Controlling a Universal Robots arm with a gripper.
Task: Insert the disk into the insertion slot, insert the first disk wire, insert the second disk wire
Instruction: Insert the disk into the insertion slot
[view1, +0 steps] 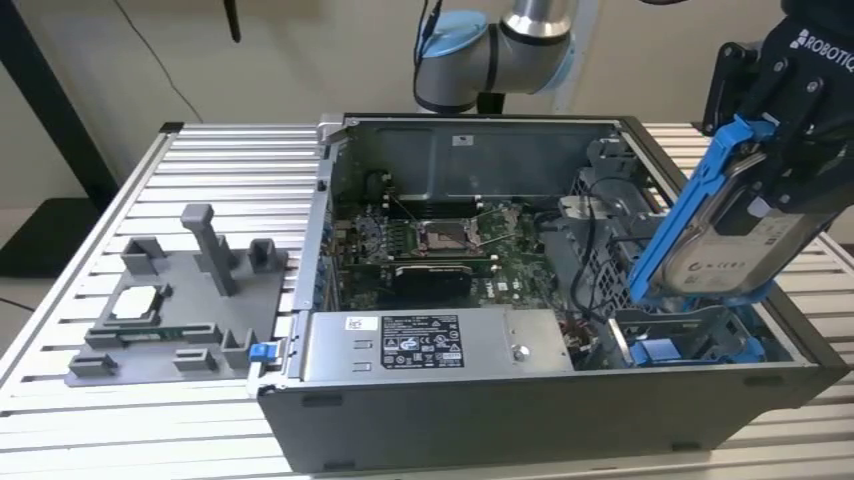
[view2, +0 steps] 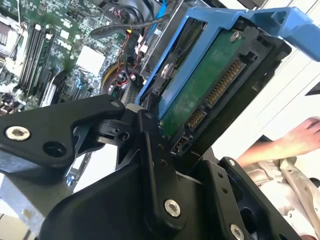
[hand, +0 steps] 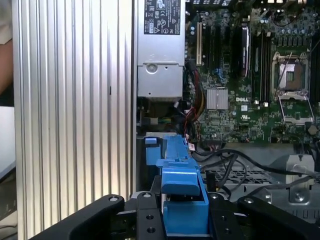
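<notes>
In the exterior view the disk, a silver-grey drive with a white label in a bright blue frame, hangs steeply tilted over the case's front corner at the exterior view's right. My gripper is shut on its upper end. The disk's lower end is just above the insertion slot, a grey metal bay with blue fittings. In the second wrist view the disk shows its green circuit board and connector between black fingers. In the first wrist view the blue frame sits above the slot. Black wires lie loose beside the bay.
The open computer case stands on a slatted aluminium table. Inside are the motherboard and a silver power supply. A grey fixture with small parts sits at the exterior view's left. A person's hand rests beyond the case.
</notes>
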